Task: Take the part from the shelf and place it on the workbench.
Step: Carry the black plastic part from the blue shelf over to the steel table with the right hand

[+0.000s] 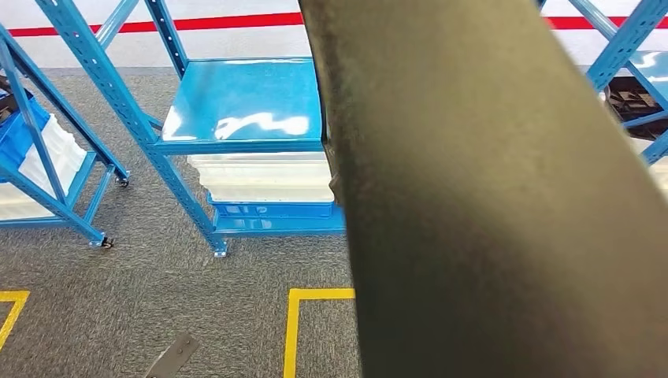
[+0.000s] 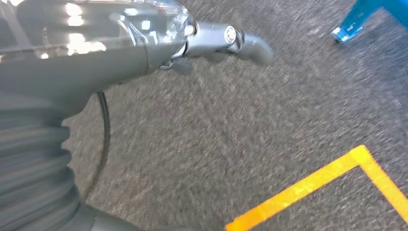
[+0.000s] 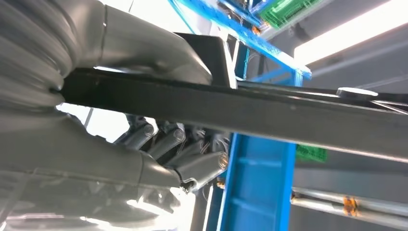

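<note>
A long, flat dark part is held up close in front of my head camera and hides most of the right side of that view. In the right wrist view my right hand grips this part, with the thumb over one face and the fingers curled under the other. My left hand hangs over the grey carpet, thumb stretched out and nothing in it. The blue shelf stands ahead, its glossy board bare.
White crates sit on a blue crate below the shelf board. Another blue rack on castors stands to the left. Yellow floor tape marks a box on the carpet, and my left hand hangs near the tape.
</note>
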`<state>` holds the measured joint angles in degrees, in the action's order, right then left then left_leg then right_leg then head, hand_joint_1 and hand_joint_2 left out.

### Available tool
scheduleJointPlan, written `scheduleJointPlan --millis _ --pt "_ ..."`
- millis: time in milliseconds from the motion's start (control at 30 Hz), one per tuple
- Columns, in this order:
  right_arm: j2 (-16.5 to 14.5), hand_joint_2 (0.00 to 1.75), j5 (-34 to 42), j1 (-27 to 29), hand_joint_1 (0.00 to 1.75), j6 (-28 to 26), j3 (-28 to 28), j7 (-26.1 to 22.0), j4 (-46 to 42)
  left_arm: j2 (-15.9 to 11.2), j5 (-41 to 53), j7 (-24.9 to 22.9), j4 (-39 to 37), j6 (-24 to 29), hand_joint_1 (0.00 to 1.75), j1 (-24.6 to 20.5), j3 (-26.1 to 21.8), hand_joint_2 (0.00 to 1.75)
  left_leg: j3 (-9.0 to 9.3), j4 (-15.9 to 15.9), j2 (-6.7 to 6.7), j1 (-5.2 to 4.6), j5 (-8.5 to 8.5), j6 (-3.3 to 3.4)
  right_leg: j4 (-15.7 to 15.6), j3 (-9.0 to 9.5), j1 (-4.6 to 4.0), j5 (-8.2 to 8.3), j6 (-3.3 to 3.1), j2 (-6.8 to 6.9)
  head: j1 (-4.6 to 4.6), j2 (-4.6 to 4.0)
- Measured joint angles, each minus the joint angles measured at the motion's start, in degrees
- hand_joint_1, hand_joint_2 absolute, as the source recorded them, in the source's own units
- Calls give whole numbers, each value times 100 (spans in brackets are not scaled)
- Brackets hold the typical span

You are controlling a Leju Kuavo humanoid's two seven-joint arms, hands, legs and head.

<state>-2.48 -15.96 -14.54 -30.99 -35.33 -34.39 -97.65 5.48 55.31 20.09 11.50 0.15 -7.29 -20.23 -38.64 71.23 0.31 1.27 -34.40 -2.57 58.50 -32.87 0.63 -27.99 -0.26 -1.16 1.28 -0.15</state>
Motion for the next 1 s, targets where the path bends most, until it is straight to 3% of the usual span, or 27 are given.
scheduleJointPlan --millis 67,100,133,200,267,333,400,467,533,567,600,633,700,767,833,867,933,1000 --pt "-24 175 57 54 162 15 30 -40 24 -45 135 -13 0 39 0 2 72 175 -144 462 -10 -1 -143 -8 13 -24 -7 17 -15 -60 -28 0" --pt "-37 175 89 74 162 27 40 -64 37 -68 205 -11 1 74 0 2 115 175 -73 378 -16 5 -55 -12 29 -36 -3 22 -15 -103 -33 0" --pt "-53 175 119 89 162 37 46 -86 48 -92 265 0 3 120 0 3 160 175 98 76 -50 19 118 -16 54 -47 5 21 -7 -153 -37 0" --pt "-90 175 188 107 162 54 50 -149 64 -136 347 50 7 225 0 5 239 175 471 -650 -270 66 365 -23 142 -102 11 3 34 -256 -49 0" --pt "-125 175 266 136 162 65 58 -220 69 -174 366 100 8 288 0 19 279 175 598 -953 -425 83 393 -12 211 -195 6 14 100 -358 -53 0" --pt "-144 175 409 202 162 92 88 -287 73 -204 400 119 10 308 0 25 309 175 574 -955 -345 74 404 35 213 -259 8 54 163 -455 -45 0" --pt "-159 175 575 261 162 144 137 -350 79 -251 468 113 14 315 0 15 365 175 565 -968 -220 85 431 101 322 -339 -5 -23 209 -346 -13 0" --pt "-183 175 655 286 162 188 174 -405 91 -321 525 95 15 315 0 25 413 175 551 -978 -69 89 448 145 837 -594 -17 -313 233 -104 52 0" --pt "-199 175 668 307 162 201 195 -443 113 -390 562 60 15 314 0 45 439 175 534 -977 95 85 449 157 1553 -934 -2 -601 248 9 101 0" --pt "-203 175 669 316 162 200 204 -452 126 -417 573 32 15 313 0 49 454 175 531 -976 175 86 448 159 1744 -1020 6 -629 252 33 116 0" --pt "-207 175 672 322 162 199 215 -457 137 -442 580 0 15 313 0 49 471 175 531 -976 250 87 446 158 1713 -999 11 -548 254 53 133 0" --pt "-214 175 675 324 162 199 230 -458 145 -458 575 -37 15 312 0 47 487 175 536 -976 319 89 443 156 1463 -869 13 -379 253 90 152 0" --pt "-237 175 662 315 162 204 266 -453 152 -477 537 -113 15 305 0 49 506 175 542 -976 435 73 431 137 683 -479 -19 -39 238 308 194 0" --pt "-248 175 574 299 162 210 289 -425 162 -485 493 -192 15 294 0 72 507 175 544 -988 531 32 426 99 246 -286 -72 57 220 478 224 0" --pt "-239 175 462 293 162 207 309 -368 185 -479 452 -279 13 273 0 97 508 175 575 -1028 639 9 435 51 203 -301 -94 44 191 406 211 0" --pt "-233 175 422 297 162 208 325 -336 195 -464 431 -307 11 257 0 101 506 175 595 -1032 633 15 416 25 182 -298 -72 60 162 345 186 0" --pt "-223 175 362 283 162 219 354 -275 208 -420 406 -315 8 219 0 124 505 175 524 -813 415 31 238 3 140 -282 -25 93 78 236 128 0" --pt "-213 175 274 265 162 254 365 -195 221 -368 402 -314 -5 184 0 198 508 175 237 -159 111 22 -108 12 127 -274 -9 109 5 119 45 0"
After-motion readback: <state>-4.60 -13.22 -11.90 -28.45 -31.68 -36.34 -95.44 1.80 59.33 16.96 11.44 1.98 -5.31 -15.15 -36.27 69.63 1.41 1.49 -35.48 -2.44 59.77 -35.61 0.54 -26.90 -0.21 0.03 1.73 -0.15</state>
